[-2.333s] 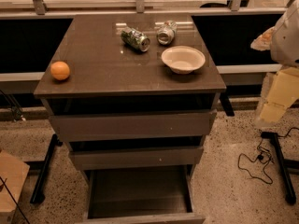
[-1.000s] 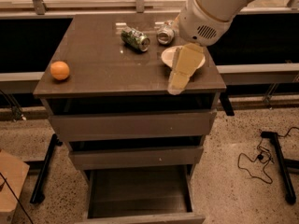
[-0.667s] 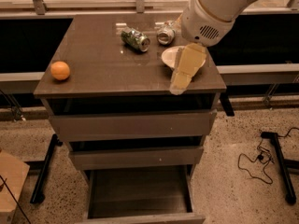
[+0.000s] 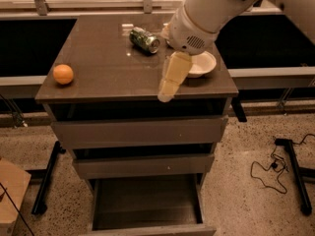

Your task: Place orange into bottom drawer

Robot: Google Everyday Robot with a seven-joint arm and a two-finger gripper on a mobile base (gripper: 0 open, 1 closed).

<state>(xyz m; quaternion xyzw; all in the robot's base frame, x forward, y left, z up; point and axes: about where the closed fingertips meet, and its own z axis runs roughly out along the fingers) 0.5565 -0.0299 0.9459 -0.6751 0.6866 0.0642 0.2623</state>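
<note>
While the orange [image 4: 63, 74] sits ungrasped, the reach step is judged underway; gripper [image 4: 166, 93] is seen well right of orange, aperture cannot be told; leftward approach is needed.

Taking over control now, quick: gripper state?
Gripper: cannot be told; it hangs over the cabinet top near its front edge, apart from the orange at far left.

Cream tool [image 4: 166, 95] below white vented arm [image 4: 209, 14]
</note>
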